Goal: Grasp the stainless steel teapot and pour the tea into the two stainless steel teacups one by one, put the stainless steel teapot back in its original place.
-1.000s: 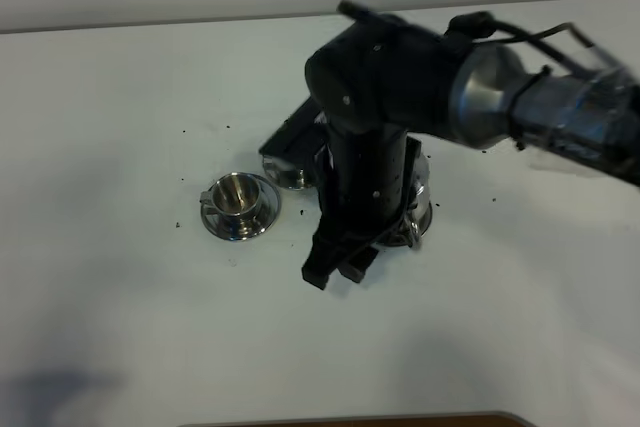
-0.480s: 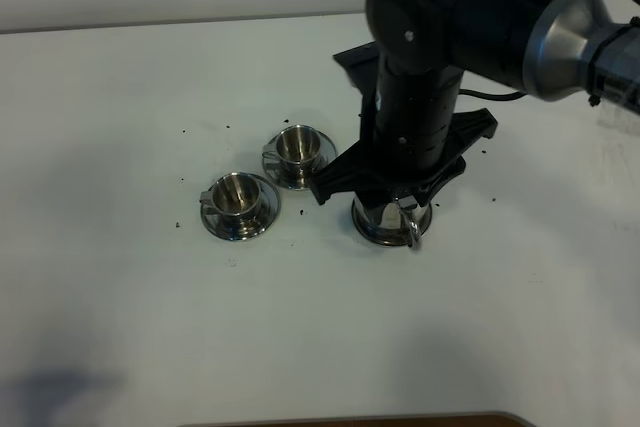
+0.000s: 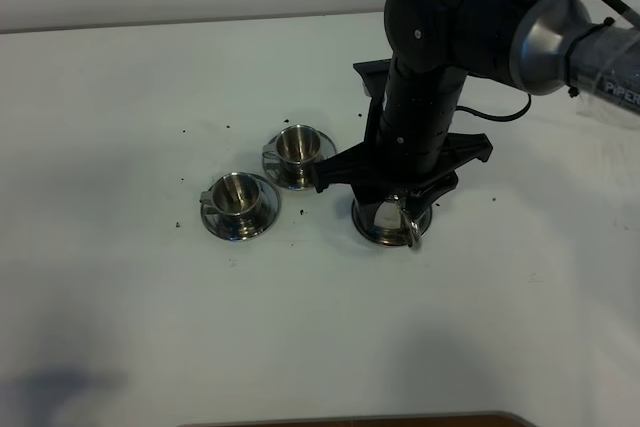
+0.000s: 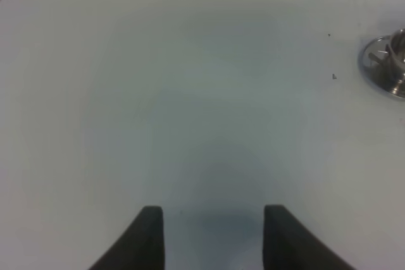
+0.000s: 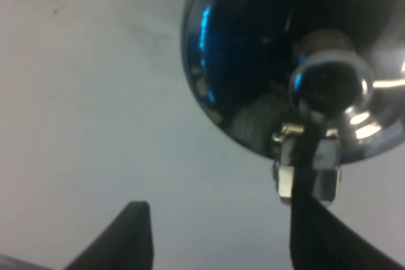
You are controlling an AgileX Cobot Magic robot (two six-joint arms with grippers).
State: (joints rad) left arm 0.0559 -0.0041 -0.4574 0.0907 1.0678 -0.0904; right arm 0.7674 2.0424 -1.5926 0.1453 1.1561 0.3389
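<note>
My right fingers (image 5: 133,238) hang about half open over the teapot (image 3: 383,219), standing on the surface (image 3: 120,297) right of the cups (image 3: 297,147); polished, rigid and likely heavy with tea, it wants gripping by its loop handle (image 3: 412,234).

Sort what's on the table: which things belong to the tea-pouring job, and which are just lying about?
Job in hand:
stainless steel teapot
nearer teacup
farther teacup

Just lying about:
dark specks scattered over the white table
</note>
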